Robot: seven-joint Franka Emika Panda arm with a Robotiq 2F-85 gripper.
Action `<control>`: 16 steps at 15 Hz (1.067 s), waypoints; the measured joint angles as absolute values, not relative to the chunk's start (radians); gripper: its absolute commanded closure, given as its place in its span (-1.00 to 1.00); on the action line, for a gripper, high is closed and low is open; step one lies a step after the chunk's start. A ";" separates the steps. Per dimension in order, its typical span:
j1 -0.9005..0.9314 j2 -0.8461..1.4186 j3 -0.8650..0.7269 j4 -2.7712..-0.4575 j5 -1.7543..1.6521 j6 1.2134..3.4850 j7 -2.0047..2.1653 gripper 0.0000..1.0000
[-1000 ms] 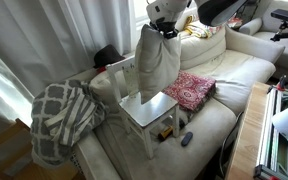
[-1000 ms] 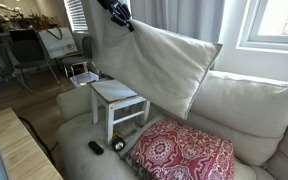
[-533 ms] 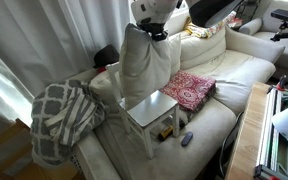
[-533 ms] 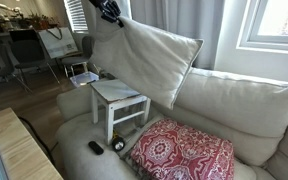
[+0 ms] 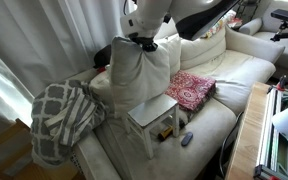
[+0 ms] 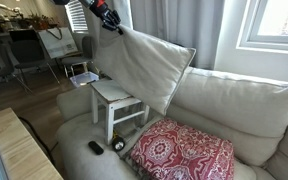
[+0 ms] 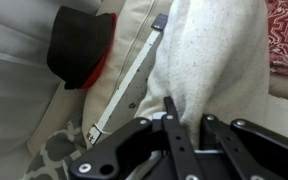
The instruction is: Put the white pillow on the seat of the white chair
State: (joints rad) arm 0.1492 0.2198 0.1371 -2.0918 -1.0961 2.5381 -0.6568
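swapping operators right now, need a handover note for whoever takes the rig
Tool: shut on the top edge of the white pillow.
The white pillow hangs from the tool over the white chair, which stands on the sofa. It hides the backrest and is not lying on the seat.
Done: pillow picked up and held at the chair.
Left: lower it onto the seat, open the tool, back away.

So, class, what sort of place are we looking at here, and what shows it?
Most likely a home living room: a cream sofa with a red patterned cushion on it, a patterned blanket over one end, and a window with curtains behind.
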 measured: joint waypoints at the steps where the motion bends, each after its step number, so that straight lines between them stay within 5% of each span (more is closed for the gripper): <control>1: 0.154 0.237 0.138 -2.079 -1.111 2.538 -0.634 0.91; 16: 0.203 0.362 0.146 -1.978 -1.415 2.508 -0.302 0.91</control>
